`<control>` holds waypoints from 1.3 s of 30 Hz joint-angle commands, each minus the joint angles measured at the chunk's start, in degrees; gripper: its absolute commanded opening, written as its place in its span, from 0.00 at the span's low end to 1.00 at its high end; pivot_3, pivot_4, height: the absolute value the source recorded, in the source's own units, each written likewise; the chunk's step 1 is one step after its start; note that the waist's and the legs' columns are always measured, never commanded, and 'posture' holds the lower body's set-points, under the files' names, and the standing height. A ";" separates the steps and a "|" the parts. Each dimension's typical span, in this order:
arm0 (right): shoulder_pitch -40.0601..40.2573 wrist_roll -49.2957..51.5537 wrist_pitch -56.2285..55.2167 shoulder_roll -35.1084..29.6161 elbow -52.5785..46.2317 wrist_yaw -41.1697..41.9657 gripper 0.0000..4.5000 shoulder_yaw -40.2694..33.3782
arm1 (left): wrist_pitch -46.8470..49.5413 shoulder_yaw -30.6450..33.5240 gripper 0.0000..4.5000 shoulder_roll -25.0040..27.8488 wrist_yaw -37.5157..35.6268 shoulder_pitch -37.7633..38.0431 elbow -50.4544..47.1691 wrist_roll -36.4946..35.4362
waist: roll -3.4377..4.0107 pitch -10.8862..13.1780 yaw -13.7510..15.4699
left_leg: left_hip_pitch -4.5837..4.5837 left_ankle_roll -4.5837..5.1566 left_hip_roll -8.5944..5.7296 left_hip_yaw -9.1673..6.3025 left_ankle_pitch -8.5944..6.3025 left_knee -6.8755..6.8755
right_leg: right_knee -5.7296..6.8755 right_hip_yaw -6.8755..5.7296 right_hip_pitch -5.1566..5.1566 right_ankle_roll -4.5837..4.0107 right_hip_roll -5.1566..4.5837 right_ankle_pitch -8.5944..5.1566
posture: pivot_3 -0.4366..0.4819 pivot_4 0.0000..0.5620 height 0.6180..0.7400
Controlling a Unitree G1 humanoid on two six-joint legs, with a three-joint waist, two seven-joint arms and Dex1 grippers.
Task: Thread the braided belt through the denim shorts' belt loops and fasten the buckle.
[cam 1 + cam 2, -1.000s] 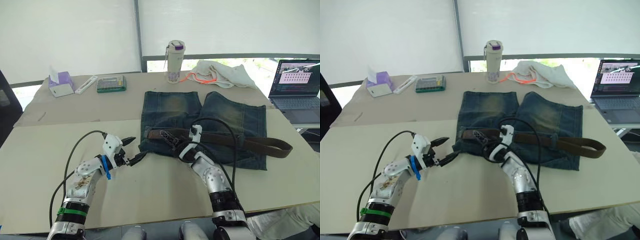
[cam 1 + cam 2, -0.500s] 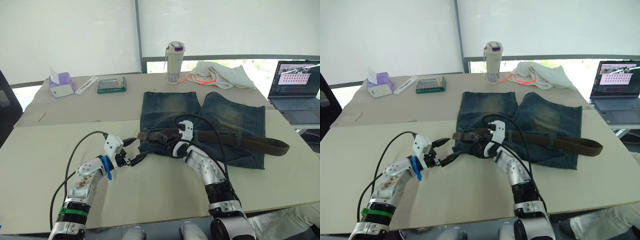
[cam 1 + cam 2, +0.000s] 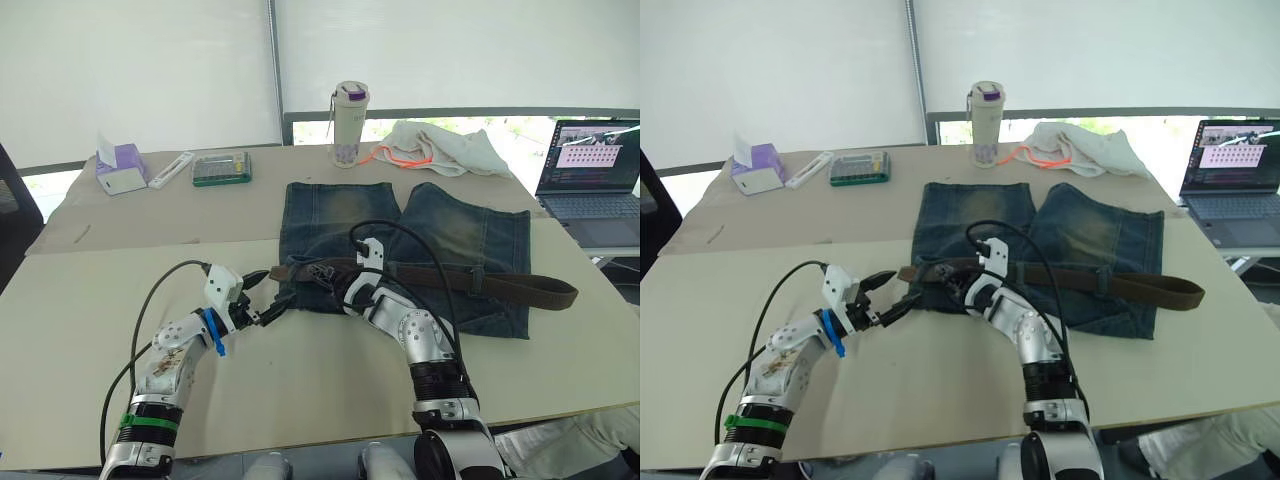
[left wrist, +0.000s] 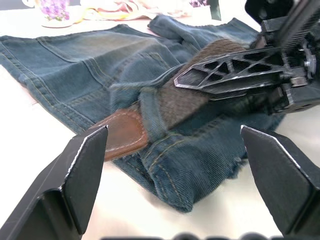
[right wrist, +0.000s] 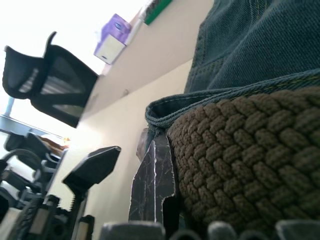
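Denim shorts [image 3: 400, 240] lie flat mid-bench, toward the right edge. Braided belt [image 3: 500, 283] runs along the waistband — its leather tip pokes from a belt loop [image 4: 150, 112]. Right gripper [image 3: 322, 273] clamps the belt; left gripper [image 3: 262, 296] spread apart beside the tip.

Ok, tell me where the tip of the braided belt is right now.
In the left wrist view, the braided belt's leather tip pokes out of a belt loop at the denim shorts' left waistband corner, between the open left gripper and the right gripper on the strap.
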 commanded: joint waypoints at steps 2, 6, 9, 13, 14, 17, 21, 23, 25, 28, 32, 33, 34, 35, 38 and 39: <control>0.83 5.27 0.63 2.16 -2.93 3.97 0.00 -1.20 | 3.14 2.76 0.99 0.22 3.37 -1.94 0.81 -1.08 | 0.00 0.00 0.04 | 0.00 0.00 -0.01 0.00 0.00 0.01 | 0.00 0.00 0.01 0.00 -0.01 0.00 | 0.48 0.27 1.00; 1.60 2.60 -1.30 0.99 -2.44 4.51 0.00 1.04 | 9.45 4.47 0.99 -1.08 3.86 -2.99 -0.29 -5.45 | 0.00 0.00 0.01 | -0.01 0.00 -0.01 0.05 0.00 0.01 | 0.01 -0.01 0.00 0.00 0.00 0.00 | 0.48 0.27 1.00; 1.98 0.99 -1.72 0.43 -2.31 6.02 0.00 3.00 | 20.01 6.71 0.99 -2.79 3.28 -3.56 -2.14 -13.65 | 0.00 0.00 -0.07 | -0.01 0.00 -0.01 0.04 0.00 0.01 | 0.02 -0.01 0.00 0.00 -0.01 0.00 | 0.48 0.27 1.00; 2.08 1.23 -1.98 0.86 -2.41 7.33 0.00 3.15 | 29.69 10.36 0.99 -3.73 3.00 -5.43 -0.09 -21.63 | 0.00 0.00 -0.18 | -0.01 0.00 0.00 0.03 0.00 0.02 | 0.03 -0.01 -0.01 0.01 0.02 0.00 | 0.48 0.27 1.00; 2.14 1.47 -1.90 0.92 -2.62 7.79 0.00 3.11 | 31.24 11.31 0.99 -3.94 3.29 -6.09 0.84 -22.98 | 0.00 0.00 -0.16 | -0.01 0.00 0.01 0.02 0.00 0.02 | 0.06 -0.01 -0.02 0.01 0.03 0.00 | 0.48 0.27 1.00; 2.76 2.68 -1.12 0.84 -3.98 9.71 0.00 3.15 | 35.60 13.91 0.99 -4.63 4.63 -8.77 4.94 -26.08 | -0.01 0.00 -0.07 | -0.01 0.00 0.01 0.04 0.00 0.03 | 0.07 -0.04 -0.03 0.01 0.04 0.00 | 0.48 0.27 1.00; 3.14 2.48 -1.17 0.67 -4.45 9.89 0.00 2.84 | 39.86 14.61 0.99 -4.71 3.70 -9.27 5.39 -28.21 | -0.01 0.00 -0.22 | 0.00 0.00 -0.01 0.05 0.00 0.03 | 0.07 -0.02 -0.02 0.01 0.02 0.00 | 0.48 0.27 1.00; 3.37 2.58 -1.10 0.57 -4.65 9.96 0.00 2.71 | 41.88 14.32 0.99 -4.70 2.85 -8.39 4.19 -29.17 | -0.01 0.00 -0.17 | -0.01 0.00 0.00 0.03 0.00 0.03 | 0.07 -0.02 -0.06 0.00 0.02 0.00 | 0.48 0.27 1.00; 3.44 2.56 -1.05 0.54 -4.70 9.88 0.00 2.67 | 42.99 14.02 0.99 -4.62 2.40 -7.80 3.31 -29.56 | -0.01 0.00 -0.15 | -0.01 -0.01 0.00 0.03 0.00 0.03 | 0.07 -0.02 -0.06 0.00 0.01 0.00 | 0.48 0.27 1.00; 3.44 2.48 -1.00 0.48 -4.66 9.78 0.00 2.68 | 42.08 15.26 0.94 -5.65 3.62 -7.75 3.04 -29.59 | -0.01 0.00 -0.03 | -0.01 -0.01 0.00 0.03 0.00 0.03 | 0.06 -0.02 -0.06 0.00 0.00 0.00 | 0.48 0.27 1.00; 3.57 1.80 -1.06 0.25 -4.24 9.16 0.00 2.74 | 41.24 18.64 0.66 -6.72 5.95 -8.34 2.98 -31.26 | -0.01 0.00 -0.03 | -0.01 -0.04 0.00 0.03 -0.01 0.03 | 0.04 -0.01 -0.06 0.00 -0.02 0.00 | 0.48 0.27 1.00; 3.60 1.63 -1.17 0.22 -4.06 8.95 0.00 2.68 | 41.14 18.98 0.59 -6.81 6.33 -8.24 2.84 -31.37 | -0.01 0.00 -0.03 | -0.01 -0.04 0.00 0.03 -0.02 0.02 | 0.04 -0.01 -0.06 0.00 -0.01 0.00 | 0.48 0.27 1.00; 3.58 1.44 -1.29 0.17 -3.85 8.79 0.00 2.64 | 41.01 19.25 0.51 -6.85 6.60 -8.13 2.71 -31.40 | -0.01 0.00 -0.04 | -0.01 -0.04 0.00 0.03 -0.02 0.02 | 0.04 -0.01 -0.06 0.00 -0.01 0.00 | 0.48 0.27 1.00; 3.57 1.32 -1.43 0.11 -3.63 8.74 0.00 2.57 | 41.15 19.45 0.43 -6.87 6.74 -7.95 2.54 -31.49 | -0.01 0.00 -0.02 | -0.01 -0.04 0.00 0.03 -0.02 0.02 | 0.04 -0.01 -0.06 0.00 -0.01 0.00 | 0.48 0.27 1.00; 3.37 0.99 -1.79 0.11 -2.96 8.16 0.00 2.08 | 41.74 19.59 0.18 -6.99 6.80 -7.17 1.66 -31.69 | -0.01 0.00 0.03 | -0.01 -0.05 -0.02 0.04 -0.02 0.03 | 0.04 -0.01 -0.05 0.00 -0.03 0.00 | 0.48 0.27 1.00; 3.31 0.79 -1.94 0.06 -2.88 8.09 0.00 2.06 | 41.88 19.36 0.10 -7.04 6.70 -6.84 1.22 -31.58 | -0.01 0.00 0.03 | -0.01 -0.05 -0.02 0.04 -0.02 0.03 | 0.03 -0.01 -0.05 0.00 -0.03 0.00 | 0.48 0.27 1.00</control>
